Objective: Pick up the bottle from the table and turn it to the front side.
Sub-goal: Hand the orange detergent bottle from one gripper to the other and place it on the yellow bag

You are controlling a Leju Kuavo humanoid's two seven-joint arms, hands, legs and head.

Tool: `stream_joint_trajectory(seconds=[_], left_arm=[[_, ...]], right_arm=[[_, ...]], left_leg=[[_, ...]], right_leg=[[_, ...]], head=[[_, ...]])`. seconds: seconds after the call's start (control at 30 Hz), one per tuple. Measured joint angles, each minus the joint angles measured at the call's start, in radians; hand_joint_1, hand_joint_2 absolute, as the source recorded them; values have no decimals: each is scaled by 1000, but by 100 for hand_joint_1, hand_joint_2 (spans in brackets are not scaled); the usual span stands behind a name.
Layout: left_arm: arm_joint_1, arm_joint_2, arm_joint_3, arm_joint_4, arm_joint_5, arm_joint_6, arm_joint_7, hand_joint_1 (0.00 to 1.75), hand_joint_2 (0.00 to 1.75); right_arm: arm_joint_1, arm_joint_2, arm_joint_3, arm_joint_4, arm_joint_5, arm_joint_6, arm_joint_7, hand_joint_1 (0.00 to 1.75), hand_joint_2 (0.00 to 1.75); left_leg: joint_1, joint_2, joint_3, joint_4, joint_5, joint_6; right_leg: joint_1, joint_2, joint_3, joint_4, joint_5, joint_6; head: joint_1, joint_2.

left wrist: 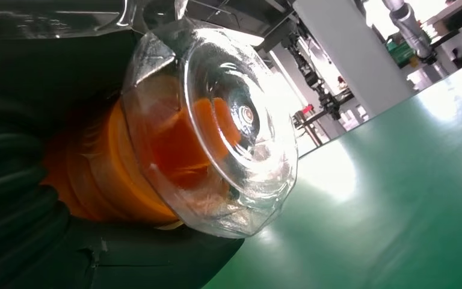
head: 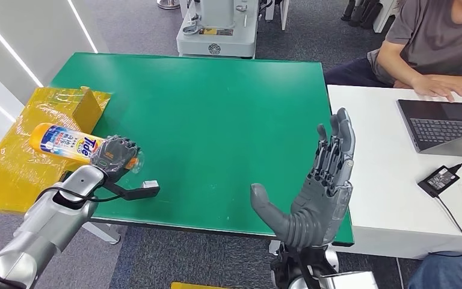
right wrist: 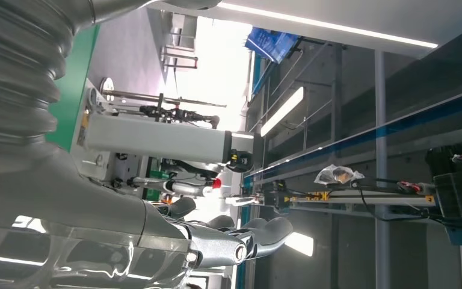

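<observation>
Green table point(head: 216, 120): a green-topped table is seen in the head view, with a white table point(head: 385, 180) touching its right edge.
Bottle point(head: 66, 143): an orange bottle with a white and blue Tide label is held lying on its side at the left edge of the green table, its body reaching out over the yellow sheet. Whether it touches the sheet cannot be told.
Cap end: in the left wrist view a clear faceted cap point(left wrist: 216, 126) is seen over the orange neck, pointing out above the green surface.
Left hand point(head: 115, 158): its dark fingers are wrapped around the bottle near the cap end; the bottle is gripped.
Right hand point(head: 319, 186): it is raised over the near right corner of the green table, palm turned inward, fingers straight and apart, thumb spread out; nothing is held.
Yellow sheet point(head: 12, 168): it is laid beside the left edge of the green table, with a yellow box point(head: 87, 105) standing at its far side.
Laptop point(head: 445, 123): it is set open on the white table, toward the far right, with a black power adapter point(head: 439, 179) and its cable nearer.
Person point(head: 427, 48): a seated person in a grey shirt is seen at the far right corner, one hand resting by the laptop.
</observation>
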Motion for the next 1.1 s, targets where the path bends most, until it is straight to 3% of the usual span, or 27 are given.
stream_joint_trajectory(seconds=[0.33,0.47,0.57,0.7,0.87,1.1], left_arm=[[0,-3,2,0,3,10,-15,175,175],[3,-4,9,4,9,-7,-8,58,175],[5,-7,22,9,25,-93,33,58,175],[7,-9,38,16,33,-147,58,0,175],[9,-10,60,18,48,-227,89,0,175],[32,-19,90,18,49,-212,113,0,175]], right_arm=[[-24,0,22,12,-17,0,0,0,175],[-41,0,31,23,-23,0,0,0,175],[-45,0,34,28,-18,0,0,0,175],[-45,0,34,30,-14,0,0,0,175],[-45,3,34,30,-13,0,0,0,175],[-45,3,34,30,-10,0,0,0,175]], left_leg=[[0,0,0,0,0,0],[0,0,0,0,0,0],[0,0,0,0,0,0],[0,0,0,0,0,0],[0,1,0,0,0,0],[0,0,0,0,0,0]], right_leg=[[0,0,0,0,0,0],[0,0,0,0,0,0],[0,0,0,0,0,0],[0,-1,0,0,0,-1],[0,0,0,0,0,-1],[0,0,0,0,0,-1]], head=[[0,0],[0,0],[0,0],[0,0],[0,0],[0,0]])
